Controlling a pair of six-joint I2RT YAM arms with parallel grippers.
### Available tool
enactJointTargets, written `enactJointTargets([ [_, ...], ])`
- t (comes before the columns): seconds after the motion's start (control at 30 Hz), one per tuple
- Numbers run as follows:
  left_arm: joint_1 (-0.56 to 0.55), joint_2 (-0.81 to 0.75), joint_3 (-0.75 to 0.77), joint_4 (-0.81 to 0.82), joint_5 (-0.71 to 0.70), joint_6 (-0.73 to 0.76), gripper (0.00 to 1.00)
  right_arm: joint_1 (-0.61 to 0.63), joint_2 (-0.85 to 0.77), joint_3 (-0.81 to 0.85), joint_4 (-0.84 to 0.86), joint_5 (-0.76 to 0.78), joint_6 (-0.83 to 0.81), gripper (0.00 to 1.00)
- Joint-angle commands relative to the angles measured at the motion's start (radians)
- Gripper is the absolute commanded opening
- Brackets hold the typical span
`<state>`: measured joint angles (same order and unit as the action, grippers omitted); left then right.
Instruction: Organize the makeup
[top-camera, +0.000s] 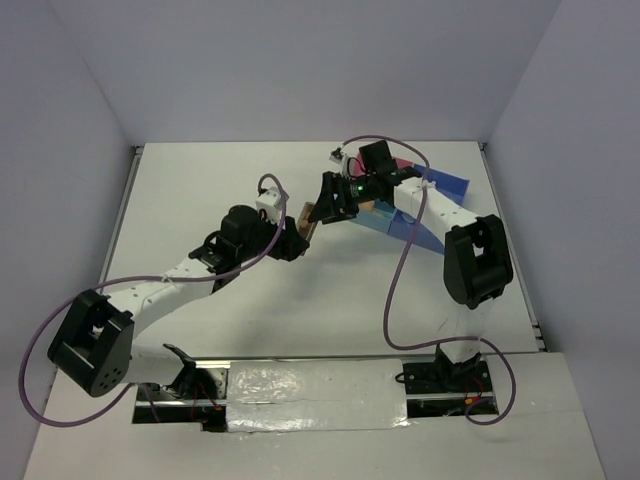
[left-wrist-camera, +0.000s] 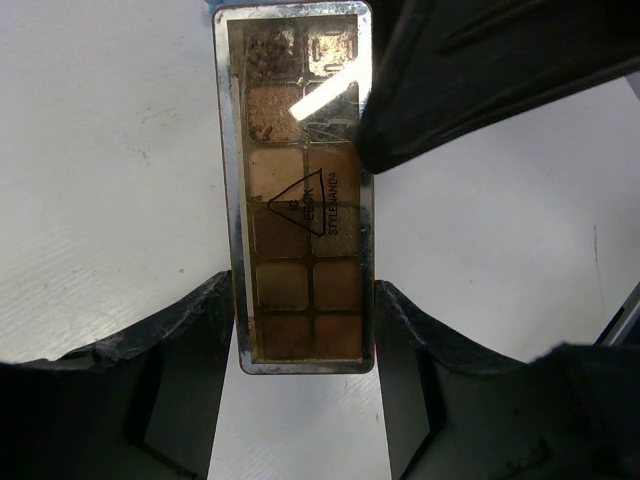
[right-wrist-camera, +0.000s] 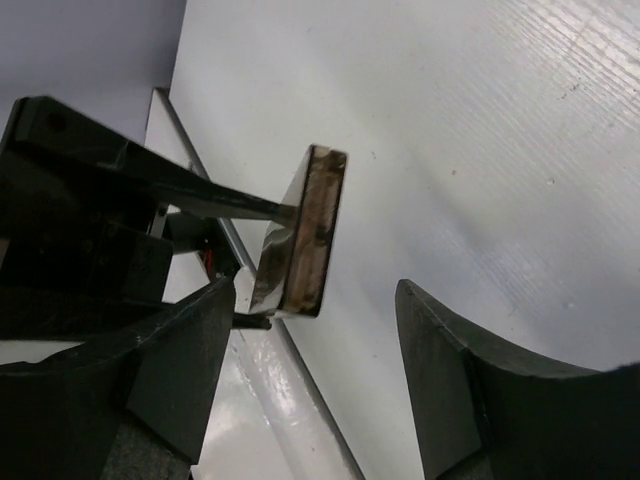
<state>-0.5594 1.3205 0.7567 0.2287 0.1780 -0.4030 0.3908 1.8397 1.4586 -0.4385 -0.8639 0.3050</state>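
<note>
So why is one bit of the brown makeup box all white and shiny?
In the left wrist view, light bounces off the smooth top of the brown makeup box, leaving a white glare patch near its upper right corner; in the right wrist view its shiny rim gleams too; in the top view the box is too small to show any shine.

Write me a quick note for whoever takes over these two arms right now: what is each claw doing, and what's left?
Left gripper: shut on the brown palette, which looks lifted off the table.
Right gripper: open, fingers either side of the palette's free end, not gripping.
Compartment tray: beside the right arm, contents mostly hidden.
Done: palette picked up.
Left: probably hand it over and put it in the tray. No other makeup can be made out.
</note>
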Motion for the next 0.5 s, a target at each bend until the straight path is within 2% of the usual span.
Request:
enactJointTargets([
  [0.0,-0.014,-0.037,-0.017,0.09,-0.009,-0.036,0.0,0.014,0.027,0.04,0.021,0.04,0.02,0.72],
  [0.37,-0.046,-0.032,-0.031,0.135,-0.078,-0.073,0.0,0.039,0.082,0.083,0.011,0.017,0.049,0.33],
  [0.47,-0.057,-0.017,-0.016,0.132,-0.091,-0.071,0.01,0.043,0.081,0.077,0.012,0.019,0.059,0.17],
])
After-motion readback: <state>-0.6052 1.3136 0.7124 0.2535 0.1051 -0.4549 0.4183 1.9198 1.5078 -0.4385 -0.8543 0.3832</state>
